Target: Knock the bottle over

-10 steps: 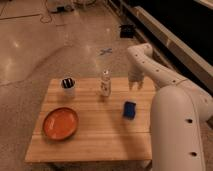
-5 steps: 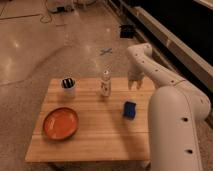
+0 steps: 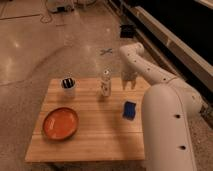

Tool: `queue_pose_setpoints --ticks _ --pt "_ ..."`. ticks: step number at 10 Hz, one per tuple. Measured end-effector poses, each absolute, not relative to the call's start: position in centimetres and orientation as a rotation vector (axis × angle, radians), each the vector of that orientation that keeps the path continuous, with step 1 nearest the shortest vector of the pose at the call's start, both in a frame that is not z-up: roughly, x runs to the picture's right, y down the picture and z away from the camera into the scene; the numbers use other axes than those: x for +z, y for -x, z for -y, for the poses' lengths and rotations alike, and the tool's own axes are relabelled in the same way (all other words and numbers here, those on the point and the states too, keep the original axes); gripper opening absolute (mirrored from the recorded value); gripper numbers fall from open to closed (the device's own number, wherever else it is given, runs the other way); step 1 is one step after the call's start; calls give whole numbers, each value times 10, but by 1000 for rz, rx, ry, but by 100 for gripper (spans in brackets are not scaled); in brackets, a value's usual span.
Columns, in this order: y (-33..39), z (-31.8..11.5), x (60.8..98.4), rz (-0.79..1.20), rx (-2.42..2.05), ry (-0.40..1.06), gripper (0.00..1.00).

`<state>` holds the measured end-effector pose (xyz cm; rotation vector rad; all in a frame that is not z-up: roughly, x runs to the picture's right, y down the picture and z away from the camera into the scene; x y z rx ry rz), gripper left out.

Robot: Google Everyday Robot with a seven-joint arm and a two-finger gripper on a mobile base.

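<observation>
Standing upright near the far edge of the single table (image 3: 100, 142) is one bottle (image 3: 105, 83). One gripper (image 3: 129, 86) hangs just beside it, not touching, its two fingers spread and holding nothing. Also on the wood: one orange plate (image 3: 60, 123), one blue block (image 3: 129, 110), one cup (image 3: 68, 88).

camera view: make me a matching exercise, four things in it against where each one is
1. round orange plate
2. upright clear plastic bottle
3. small blue box
4. robot's tool

a. picture-right part of the wooden table, nearer the camera than the tool
b. over the table's far edge, beside the bottle
c. near picture-left part of the table
d. far middle of the table

Pairs: 1-c, 2-d, 3-a, 4-b
</observation>
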<state>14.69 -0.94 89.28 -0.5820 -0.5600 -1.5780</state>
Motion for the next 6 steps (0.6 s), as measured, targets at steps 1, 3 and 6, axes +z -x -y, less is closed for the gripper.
queue_pose_setpoints --ticks 1,3,6 --pt "-150 8 890 565 -1582 582 45" --pt "-154 10 893 572 -1588 577 45" --pt "-122 5 897 591 -1610 588 45"
